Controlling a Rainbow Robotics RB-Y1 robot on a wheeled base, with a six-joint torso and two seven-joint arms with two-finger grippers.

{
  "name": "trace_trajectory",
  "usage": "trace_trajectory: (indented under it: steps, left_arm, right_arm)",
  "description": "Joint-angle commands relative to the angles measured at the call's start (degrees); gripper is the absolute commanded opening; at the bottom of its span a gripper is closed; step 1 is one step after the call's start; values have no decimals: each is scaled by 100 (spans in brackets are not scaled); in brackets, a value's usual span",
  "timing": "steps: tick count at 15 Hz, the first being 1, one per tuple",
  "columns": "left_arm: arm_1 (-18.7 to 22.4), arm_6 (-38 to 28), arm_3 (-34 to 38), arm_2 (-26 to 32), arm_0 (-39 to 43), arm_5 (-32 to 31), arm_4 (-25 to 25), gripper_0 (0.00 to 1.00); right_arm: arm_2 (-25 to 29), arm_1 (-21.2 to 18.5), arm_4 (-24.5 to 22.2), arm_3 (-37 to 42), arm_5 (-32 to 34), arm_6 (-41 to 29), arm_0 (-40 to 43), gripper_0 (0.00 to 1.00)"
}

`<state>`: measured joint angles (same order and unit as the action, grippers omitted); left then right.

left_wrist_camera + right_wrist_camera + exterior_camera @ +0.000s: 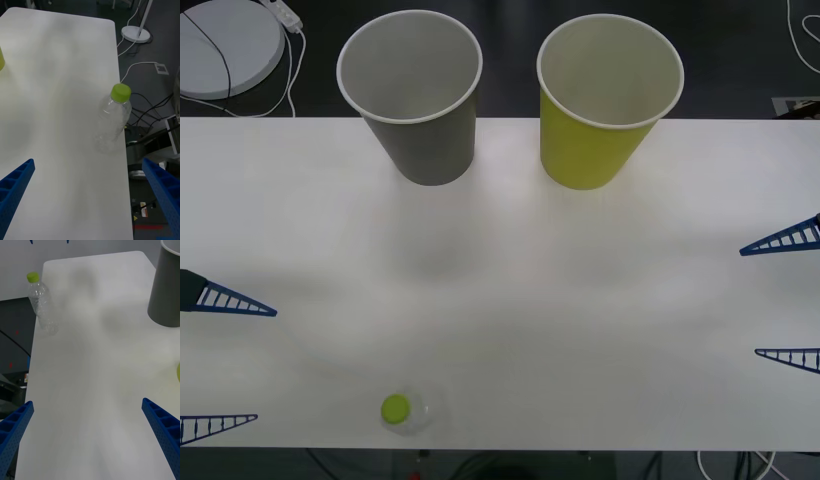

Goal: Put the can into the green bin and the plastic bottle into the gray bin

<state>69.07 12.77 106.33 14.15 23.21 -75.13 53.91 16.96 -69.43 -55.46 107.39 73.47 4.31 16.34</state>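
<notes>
1. Your plastic bottle (406, 411) stands upright at the desk's (510, 300) near edge, left of centre, cap up, so its long axis is vertical.
2. Your left gripper (220, 360) sits just left of it, spread wide and holding nothing; your right gripper (785, 295), also wide open and empty, is well apart at the right edge. The left is the nearer arm.
3. The bottle is clear, thin, crinkled plastic with a lime cap (likely light and easy to tip).
4. The gray bin (417, 95) and green bin (605, 100) stand at the far edge: tapered, smooth cups with white rims, gray to the left.
</notes>
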Motion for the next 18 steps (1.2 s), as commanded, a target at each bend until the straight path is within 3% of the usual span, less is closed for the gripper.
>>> trace_trajectory:
  steps: [1,7,18]
  left_arm:
    - [-157,287,-103,0,123,-125,93,100]
    - [-561,648,-86,-62,386,-142,383,100]
    - [-1220,780,-94,-1055,96,446,647,100]
  right_arm:
    - [0,-1,0,1,0,0,0,100]
    - [0,-1,0,1,0,0,0,100]
    - [0,-1,0,1,0,0,0,100]
